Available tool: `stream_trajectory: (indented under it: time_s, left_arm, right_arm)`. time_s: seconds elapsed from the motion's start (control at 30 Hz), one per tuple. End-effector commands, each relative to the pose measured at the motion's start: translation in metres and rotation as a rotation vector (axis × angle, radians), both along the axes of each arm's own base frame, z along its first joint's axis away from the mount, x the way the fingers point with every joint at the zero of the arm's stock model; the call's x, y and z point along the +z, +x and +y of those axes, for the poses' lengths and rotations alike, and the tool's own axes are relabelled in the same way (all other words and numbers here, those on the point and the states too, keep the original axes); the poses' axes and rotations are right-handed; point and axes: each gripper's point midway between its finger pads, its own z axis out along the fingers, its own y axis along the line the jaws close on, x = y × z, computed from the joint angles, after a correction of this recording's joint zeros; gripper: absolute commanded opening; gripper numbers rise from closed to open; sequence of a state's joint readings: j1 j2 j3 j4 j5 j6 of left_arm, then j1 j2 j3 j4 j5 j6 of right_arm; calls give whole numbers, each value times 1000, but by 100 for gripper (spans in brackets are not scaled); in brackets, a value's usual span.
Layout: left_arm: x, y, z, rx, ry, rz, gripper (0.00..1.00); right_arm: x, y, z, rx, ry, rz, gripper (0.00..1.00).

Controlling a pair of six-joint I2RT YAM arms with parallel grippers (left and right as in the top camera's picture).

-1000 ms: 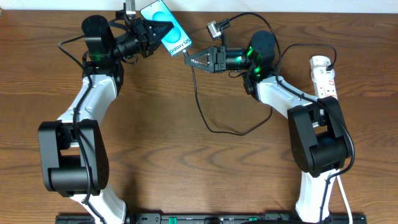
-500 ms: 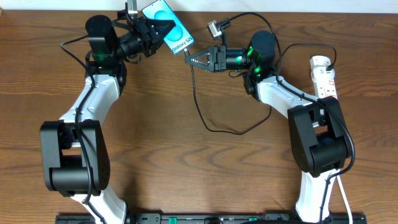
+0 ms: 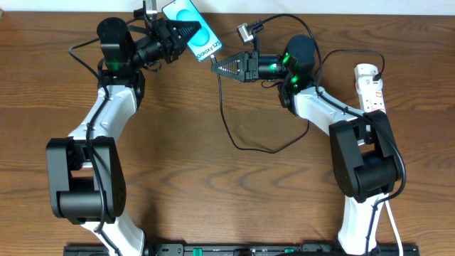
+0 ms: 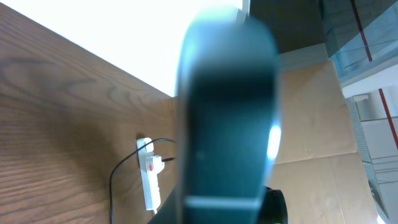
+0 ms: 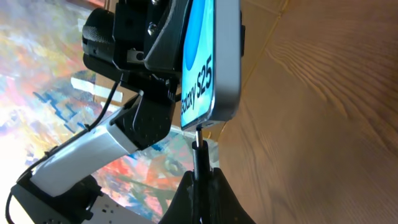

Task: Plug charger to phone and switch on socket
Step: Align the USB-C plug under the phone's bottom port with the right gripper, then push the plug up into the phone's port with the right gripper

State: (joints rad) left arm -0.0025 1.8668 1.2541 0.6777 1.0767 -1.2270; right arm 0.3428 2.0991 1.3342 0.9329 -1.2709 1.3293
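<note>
We see both arms reaching toward the far edge of the bench (image 3: 213,199), their wrists turned to face each other. The left arm stretches up from its base and bends right at the wrist. The left gripper (image 3: 181,32) is clamped on the phone (image 3: 201,41) and holds it off the bench, tilted, with the "Galaxy" end pointing toward the right arm. The right arm folds back over its base with the forearm pointing left, and the right gripper (image 3: 215,67) is closed on the charger (image 3: 231,128) just behind its connector tip (image 5: 199,146). In the right wrist view that tip stands up out of the closed fingers and meets the phone's bottom edge; we cannot tell whether it is seated. The cable drops from the gripper into a loose loop on the bench. The socket (image 3: 371,87) lies at the bench's right side, well apart from both grippers. In the left wrist view the phone is only a dark blur
</note>
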Motion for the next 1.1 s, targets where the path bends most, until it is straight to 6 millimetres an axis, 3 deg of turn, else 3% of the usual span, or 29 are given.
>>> stream_trajectory:
  time_s: [0.0, 1.07]
  left_arm:
    - [12, -11, -12, -68, -8, -27, 7]
    - [11, -30, -20, -190, 18, -77, 7]
  right_arm:
    - [-1, -1, 6, 10, -3, 35, 1]
    - [-4, -18, 3, 111, -21, 36, 1]
